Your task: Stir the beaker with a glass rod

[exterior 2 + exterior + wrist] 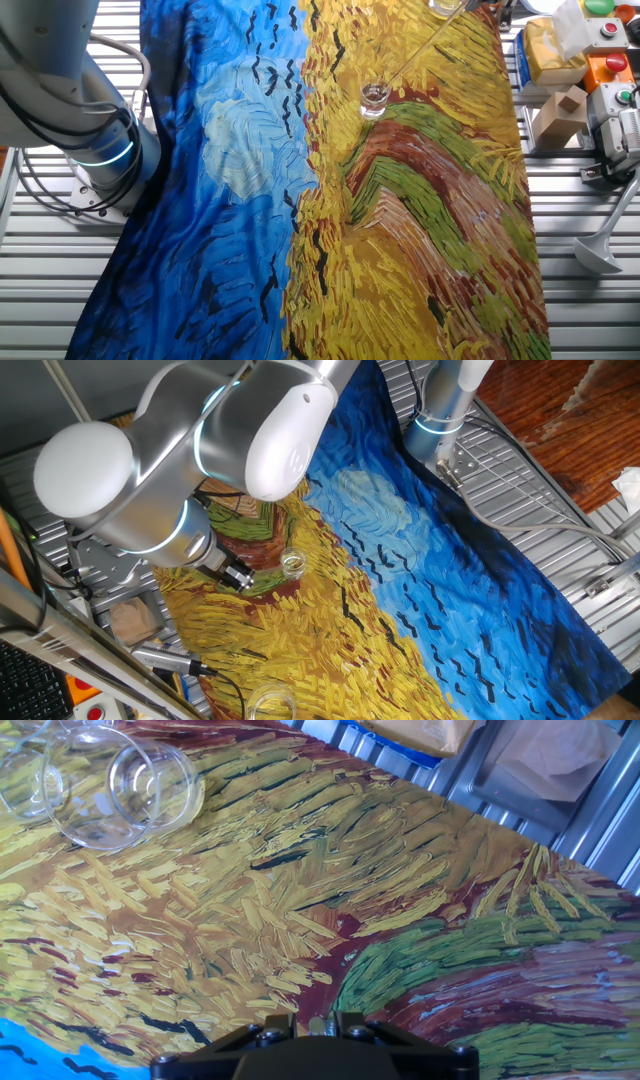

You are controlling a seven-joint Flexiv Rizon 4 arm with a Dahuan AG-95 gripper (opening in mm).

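The beaker [292, 564], a small clear glass cylinder, stands upright on the yellow part of the painted cloth; it also shows in the other fixed view [375, 97]. A thin glass rod [420, 45] slants from the top edge of that view down to the beaker's rim; I cannot tell whether its tip is inside. My gripper [240, 578] hangs just left of the beaker, above the cloth. In the hand view its jaws [316, 1020] stand close together with a small pale piece, the rod, between them. The beaker is out of the hand view.
A wider clear glass vessel [120, 785] stands on the cloth, also seen at the frame edge in both fixed views [270, 705] [445, 6]. Boxes [560, 110] and a button unit [610, 70] sit beside the cloth. The arm's base [100, 160] stands at the blue side.
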